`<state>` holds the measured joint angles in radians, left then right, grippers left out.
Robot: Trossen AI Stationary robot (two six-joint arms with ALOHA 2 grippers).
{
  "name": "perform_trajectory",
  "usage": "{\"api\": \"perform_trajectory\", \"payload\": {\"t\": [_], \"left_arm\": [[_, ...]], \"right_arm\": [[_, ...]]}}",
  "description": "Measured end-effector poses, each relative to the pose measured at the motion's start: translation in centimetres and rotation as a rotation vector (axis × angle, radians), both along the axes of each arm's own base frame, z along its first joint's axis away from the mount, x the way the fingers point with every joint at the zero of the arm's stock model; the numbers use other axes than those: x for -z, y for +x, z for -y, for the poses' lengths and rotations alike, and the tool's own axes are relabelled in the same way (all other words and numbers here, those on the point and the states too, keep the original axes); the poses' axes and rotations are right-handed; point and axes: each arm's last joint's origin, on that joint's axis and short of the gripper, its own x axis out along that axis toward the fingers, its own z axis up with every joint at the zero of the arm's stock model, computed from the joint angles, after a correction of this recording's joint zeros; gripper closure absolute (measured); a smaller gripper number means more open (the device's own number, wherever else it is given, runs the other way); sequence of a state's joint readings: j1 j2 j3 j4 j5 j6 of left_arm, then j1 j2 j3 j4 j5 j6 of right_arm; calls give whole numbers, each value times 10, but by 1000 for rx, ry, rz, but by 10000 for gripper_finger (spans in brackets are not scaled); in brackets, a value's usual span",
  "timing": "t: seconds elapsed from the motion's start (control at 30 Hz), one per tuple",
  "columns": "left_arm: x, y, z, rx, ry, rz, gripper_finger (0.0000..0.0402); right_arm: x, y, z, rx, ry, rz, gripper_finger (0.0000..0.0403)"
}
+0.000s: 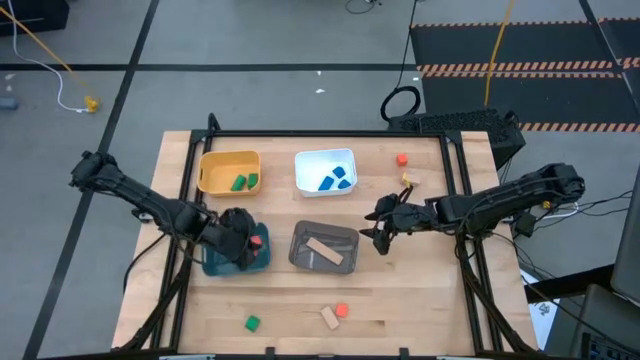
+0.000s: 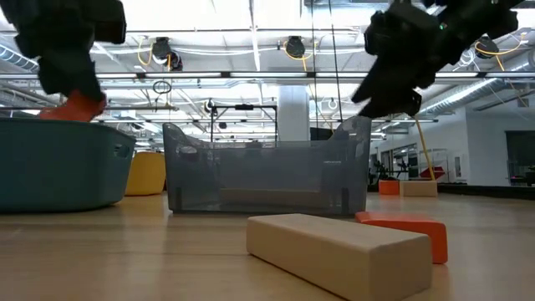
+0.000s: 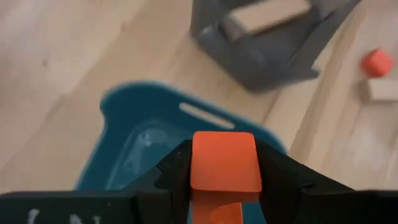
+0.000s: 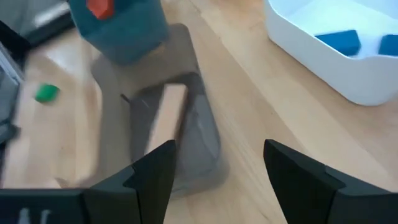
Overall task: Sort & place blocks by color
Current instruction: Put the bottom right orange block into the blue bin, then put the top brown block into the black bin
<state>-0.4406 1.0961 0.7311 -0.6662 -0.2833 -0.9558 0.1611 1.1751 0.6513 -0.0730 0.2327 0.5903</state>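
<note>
High view: left gripper (image 1: 243, 243) over the teal bin (image 1: 222, 264), clamped on a red block (image 1: 256, 242). Right gripper (image 1: 380, 222) just beside the grey bin (image 1: 324, 247), on its right-arm side, with nothing between the fingers. Tan bar (image 1: 324, 250) inside the grey bin. Beyond the left gripper, the yellow bin (image 1: 228, 171) with two green blocks (image 1: 245, 182); beyond the right gripper, the white bin (image 1: 325, 169) with blue blocks (image 1: 331, 180). Farther out past the right gripper, a red cube (image 1: 401, 159) and a small tan block (image 1: 409, 181) on the table (image 1: 430, 290). Toward the near edge, well apart from both grippers: a green cube (image 1: 252, 323), a tan piece (image 1: 329, 318) and a red piece (image 1: 341, 311) touching or nearly so.

Low view: left gripper (image 2: 71, 88) above the teal bin's (image 2: 58, 171) rim, red block (image 2: 73, 107) in its grip. Right gripper (image 2: 393, 79) raised above the grey bin's (image 2: 267, 176) corner. Up close, tan piece (image 2: 338, 252) with the red piece (image 2: 401, 229) behind it.

Left wrist view: fingers (image 3: 177, 171) pressed on both sides of the red block (image 3: 224, 160), teal bin (image 3: 143, 143) directly below, grey bin (image 3: 267, 50) ahead.

Right wrist view: fingers (image 4: 155, 171) spread wide, empty; grey bin (image 4: 186, 130) ahead with the tan bar (image 4: 165, 121), blurred, possibly lying flat.
</note>
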Motion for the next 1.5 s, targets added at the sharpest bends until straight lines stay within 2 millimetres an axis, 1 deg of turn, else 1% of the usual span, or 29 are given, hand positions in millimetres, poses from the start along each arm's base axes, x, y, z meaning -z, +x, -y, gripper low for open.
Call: {"api": "perform_trajectory", "payload": {"t": [0.07,0.2,0.3,0.5,0.7,0.9,1.03,1.13,1.33,1.5], "left_arm": [[5,1,1,-9,4,-40,249],[10,4,-1,-29,13,-66,220],[12,6,-2,-45,4,-75,213],[12,6,-3,-55,1,-77,227],[9,5,-5,-49,57,-49,246],[-12,9,-6,-37,118,46,248],[-28,13,-5,8,179,101,250],[-38,16,-5,33,215,140,248],[-50,26,-1,118,264,259,248],[-54,29,1,158,292,308,248]], "right_arm": [[4,-4,4,23,-18,-52,170],[10,-15,16,167,-93,-164,170],[14,-24,25,262,-125,-250,170],[20,-39,42,372,-140,-404,170],[23,-49,67,468,-135,-508,170],[25,-57,94,493,-42,-555,170],[25,-64,111,499,-53,-588,170],[25,-69,120,466,-80,-621,170],[29,-76,134,436,-46,-655,170],[36,-77,144,432,-54,-691,170]]}}
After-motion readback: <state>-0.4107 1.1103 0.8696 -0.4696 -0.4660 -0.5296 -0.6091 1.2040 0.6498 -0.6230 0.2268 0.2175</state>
